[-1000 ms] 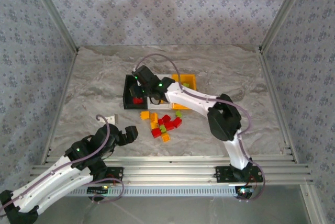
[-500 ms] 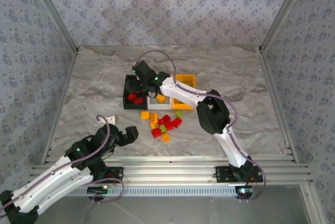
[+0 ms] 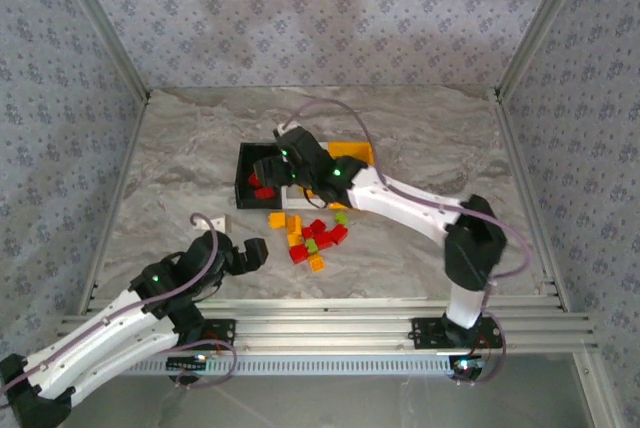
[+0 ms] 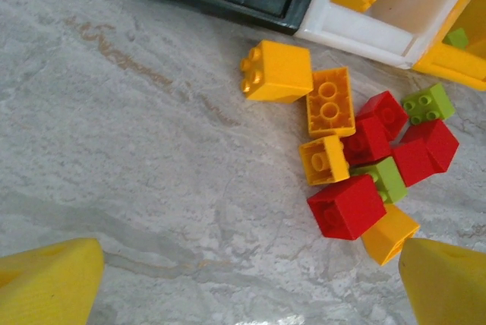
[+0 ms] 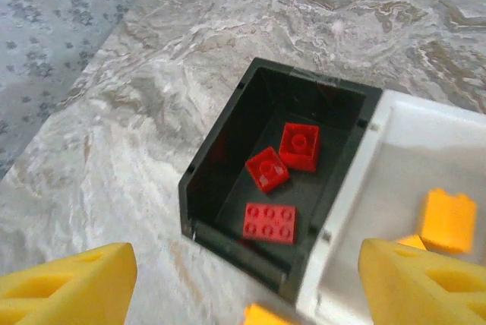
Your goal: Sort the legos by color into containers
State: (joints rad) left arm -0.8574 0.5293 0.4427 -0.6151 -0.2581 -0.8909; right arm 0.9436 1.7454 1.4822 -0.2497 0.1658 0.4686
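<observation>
Three red legos [image 5: 267,169] in black bin [image 5: 225,159], right gripper [image 5: 244,282] wide open, empty

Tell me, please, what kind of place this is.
Probably a robotics test cell, not a home: a grey marble-patterned tabletop is boxed in by floral-patterned wall panels on aluminium posts, and two white-and-black robot arms are bolted to silver aluminium rails at its near edge.

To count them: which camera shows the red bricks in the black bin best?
Right wrist view: three red bricks lie unobstructed in the black bin. Top view shows them tiny; left wrist view crops them at its edge.
</observation>
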